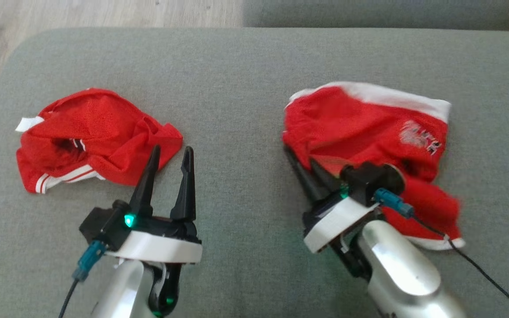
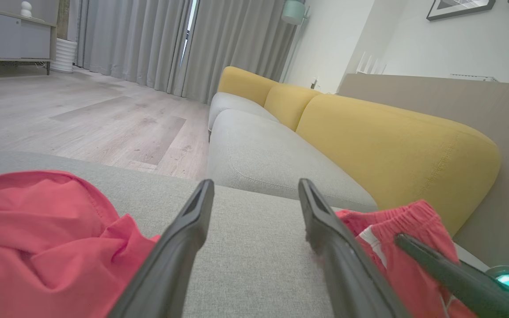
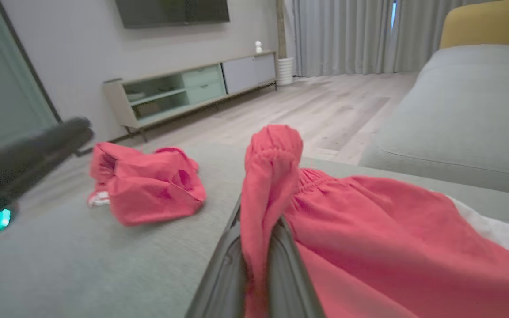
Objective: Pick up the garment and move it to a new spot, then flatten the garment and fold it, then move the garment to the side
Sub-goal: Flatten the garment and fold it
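A red garment (image 1: 360,128) with a white hem and a pale print lies bunched on the right of the grey cushion (image 1: 245,79). My right gripper (image 1: 301,159) is at its near left edge, shut on a fold of the red cloth. In the right wrist view that fold (image 3: 272,154) stands up between the closed fingers (image 3: 219,274). A second crumpled red garment (image 1: 91,132) with white stripes lies on the left. My left gripper (image 1: 172,152) is open beside its right edge, with only bare cushion between the fingers (image 2: 179,247).
Wooden floor (image 1: 60,13) lies beyond the cushion's rounded far left corner. A grey sofa seat (image 2: 263,154) with yellow backrests (image 2: 391,145) stands across a gap. A low media cabinet (image 3: 184,88) lines the far wall. My right arm's cable (image 1: 480,269) trails over the cushion.
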Robot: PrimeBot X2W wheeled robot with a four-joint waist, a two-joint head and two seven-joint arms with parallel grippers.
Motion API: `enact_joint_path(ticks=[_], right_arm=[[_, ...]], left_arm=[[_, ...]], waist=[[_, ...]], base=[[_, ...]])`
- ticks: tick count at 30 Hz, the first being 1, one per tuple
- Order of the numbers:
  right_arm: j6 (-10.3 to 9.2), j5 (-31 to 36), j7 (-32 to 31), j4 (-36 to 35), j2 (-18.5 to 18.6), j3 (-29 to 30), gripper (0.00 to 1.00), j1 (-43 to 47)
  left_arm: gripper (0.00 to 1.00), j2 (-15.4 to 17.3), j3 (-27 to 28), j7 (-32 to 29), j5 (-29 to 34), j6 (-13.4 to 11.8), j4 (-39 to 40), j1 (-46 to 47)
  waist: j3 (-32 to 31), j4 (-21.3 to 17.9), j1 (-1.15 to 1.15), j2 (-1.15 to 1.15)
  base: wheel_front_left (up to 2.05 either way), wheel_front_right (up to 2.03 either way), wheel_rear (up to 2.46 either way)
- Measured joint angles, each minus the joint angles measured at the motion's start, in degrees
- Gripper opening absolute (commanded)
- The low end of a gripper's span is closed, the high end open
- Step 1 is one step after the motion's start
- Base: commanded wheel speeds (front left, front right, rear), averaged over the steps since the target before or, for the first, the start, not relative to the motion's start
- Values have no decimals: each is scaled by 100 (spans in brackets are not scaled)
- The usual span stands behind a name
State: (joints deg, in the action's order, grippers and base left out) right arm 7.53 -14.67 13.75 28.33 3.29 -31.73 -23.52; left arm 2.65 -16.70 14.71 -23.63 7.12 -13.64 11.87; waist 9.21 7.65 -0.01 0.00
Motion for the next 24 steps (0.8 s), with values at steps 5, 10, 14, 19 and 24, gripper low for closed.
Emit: enact_joint_path(ticks=[5, 10, 14, 19, 24], right_arm=[[0, -383, -229, -236, 35, -42, 0, 41], [0, -381, -377, 74, 152, 333, 0, -46], [0, -267, -471, 516, 286, 525, 0, -370], [0, -213, -470, 1037, 325, 633, 0, -688], [0, 81, -438, 1712, 325, 727, 100, -918]], left_arm=[[100, 0, 12, 0, 0, 0, 27, -171], [100, 0, 0, 0, 0, 0, 79, -171], [100, 0, -20, 0, -36, 0, 80, -160], [100, 0, -47, 0, -62, -3, 79, -158], [100, 0, -48, 0, -62, -7, 75, -157]], waist=[[-55, 32, 0, 0], [20, 155, 1, 0], [114, 289, 1, 0], [190, 386, 1, 0], [242, 378, 1, 0]], base=[[0, 0, 0], [0, 0, 0], [0, 0, 0], [0, 0, 0], [0, 0, 0]])
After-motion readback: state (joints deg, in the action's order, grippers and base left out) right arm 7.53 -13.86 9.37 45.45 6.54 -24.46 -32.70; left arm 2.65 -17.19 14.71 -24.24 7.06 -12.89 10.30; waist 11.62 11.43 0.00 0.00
